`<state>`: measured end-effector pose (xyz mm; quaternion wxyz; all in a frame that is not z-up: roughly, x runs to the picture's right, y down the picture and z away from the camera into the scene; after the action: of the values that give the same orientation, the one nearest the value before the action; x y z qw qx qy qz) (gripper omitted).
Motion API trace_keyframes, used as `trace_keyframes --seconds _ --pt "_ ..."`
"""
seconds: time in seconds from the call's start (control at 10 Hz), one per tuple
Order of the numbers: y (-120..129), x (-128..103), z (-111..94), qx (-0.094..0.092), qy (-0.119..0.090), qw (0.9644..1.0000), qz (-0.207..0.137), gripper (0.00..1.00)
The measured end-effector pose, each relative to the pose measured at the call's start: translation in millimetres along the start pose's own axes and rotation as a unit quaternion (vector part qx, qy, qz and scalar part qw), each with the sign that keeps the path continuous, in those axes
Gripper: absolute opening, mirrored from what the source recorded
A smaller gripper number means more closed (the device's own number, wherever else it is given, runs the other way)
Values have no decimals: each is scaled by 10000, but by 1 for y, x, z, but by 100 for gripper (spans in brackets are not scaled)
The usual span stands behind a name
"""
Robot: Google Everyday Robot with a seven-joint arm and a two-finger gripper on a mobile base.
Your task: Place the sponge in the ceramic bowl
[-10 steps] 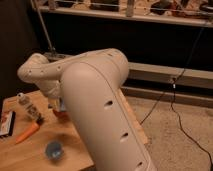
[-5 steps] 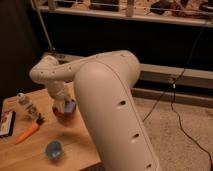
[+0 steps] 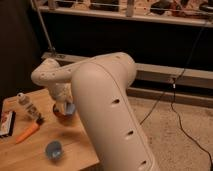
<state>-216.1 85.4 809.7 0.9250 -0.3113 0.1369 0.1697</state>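
Note:
The orange-red ceramic bowl (image 3: 60, 116) stands on the wooden table (image 3: 75, 140), mostly hidden behind my arm. My gripper (image 3: 64, 106) hangs from the white wrist directly over the bowl, pointing down. A pale blue piece, the sponge (image 3: 70, 108), shows at the gripper's tip just above the bowl's rim. The gripper looks shut on it. My big white upper arm (image 3: 107, 110) fills the middle of the view and hides the bowl's right side.
An orange carrot (image 3: 27, 132) lies left of the bowl. A round blue cup (image 3: 53, 149) sits near the table's front. A small white bottle (image 3: 27, 106) and a flat packet (image 3: 6, 124) are at the left edge. Black cables (image 3: 175, 105) run over the floor on the right.
The wrist and gripper have moved right and slightly down, coming over the bowl. The upper arm has swung right and still covers about as much of the view.

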Motion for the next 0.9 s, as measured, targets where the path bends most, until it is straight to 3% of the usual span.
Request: trace_keyframes --seconds 0.2,0.4,0.5,0.8,0.9 --pt "-3 2 5 27 147 9999 21 3" --pt "-6 -4 9 9 158 9999 -7 27" --pt "-6 -8 10 -1 139 9999 -37 32" --pt "0 -19 13 -85 144 9997 -157 62" --pt "1 -19 14 -95 170 9997 -174 67"
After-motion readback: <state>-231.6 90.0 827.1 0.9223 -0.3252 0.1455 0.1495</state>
